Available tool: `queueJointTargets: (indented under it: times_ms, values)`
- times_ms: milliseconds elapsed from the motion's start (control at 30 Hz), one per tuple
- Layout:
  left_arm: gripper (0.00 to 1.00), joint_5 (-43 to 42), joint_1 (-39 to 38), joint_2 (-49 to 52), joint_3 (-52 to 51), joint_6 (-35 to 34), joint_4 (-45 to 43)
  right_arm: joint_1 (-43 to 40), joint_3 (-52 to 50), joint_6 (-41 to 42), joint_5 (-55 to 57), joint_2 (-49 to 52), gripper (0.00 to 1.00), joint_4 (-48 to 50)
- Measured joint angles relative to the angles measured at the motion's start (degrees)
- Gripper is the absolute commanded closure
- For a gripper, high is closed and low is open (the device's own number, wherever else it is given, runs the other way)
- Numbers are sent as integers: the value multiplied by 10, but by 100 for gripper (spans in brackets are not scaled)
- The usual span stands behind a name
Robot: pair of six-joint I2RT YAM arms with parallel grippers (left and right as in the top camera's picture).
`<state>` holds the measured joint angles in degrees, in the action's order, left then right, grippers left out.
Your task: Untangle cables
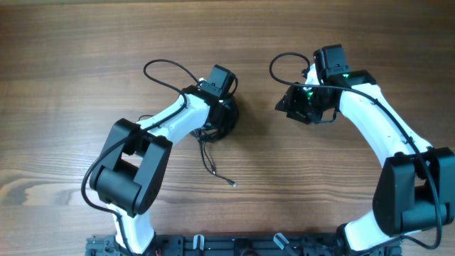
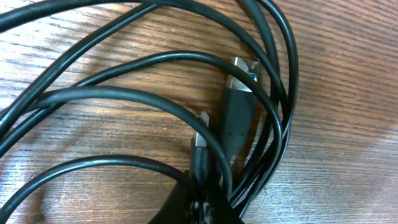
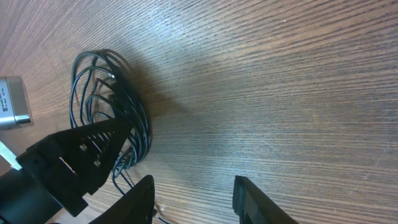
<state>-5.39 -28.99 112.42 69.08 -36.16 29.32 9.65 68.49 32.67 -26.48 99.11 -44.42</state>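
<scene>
L claw (image 2: 193,210) was pinched on the cables (image 2: 239,112); R claw (image 3: 194,202) spread, empty. Risk: a pull w/ several loops caught prob. tightens the tangle, drags everything.

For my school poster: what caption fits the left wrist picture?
Tangled black cables and a USB plug lying on the wooden table.

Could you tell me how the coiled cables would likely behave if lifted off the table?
The cables lie in loose curved loops, so they would probably sag rather than hold shape. They cross repeatedly, so they may lift as one clump. The plug looks bulkier, so it may dangle lowest.
</scene>
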Motion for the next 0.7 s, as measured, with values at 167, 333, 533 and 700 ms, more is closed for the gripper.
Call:
queueJointTargets:
  times_ms: [167,333,533,700]
  values:
    - [96,13,-11,1,3,-2,-1,0,0,-12,-5,0,65,-2]
    - [96,6,-10,-19,14,28,85,26,0,-65,-50,-3,63,2]
    - [96,-47,40,-225,42,70,204,102,3,-58,-167,-47,56,119]
    - [96,-76,75,-306,53,89,245,158,4,9,-175,-54,55,165]
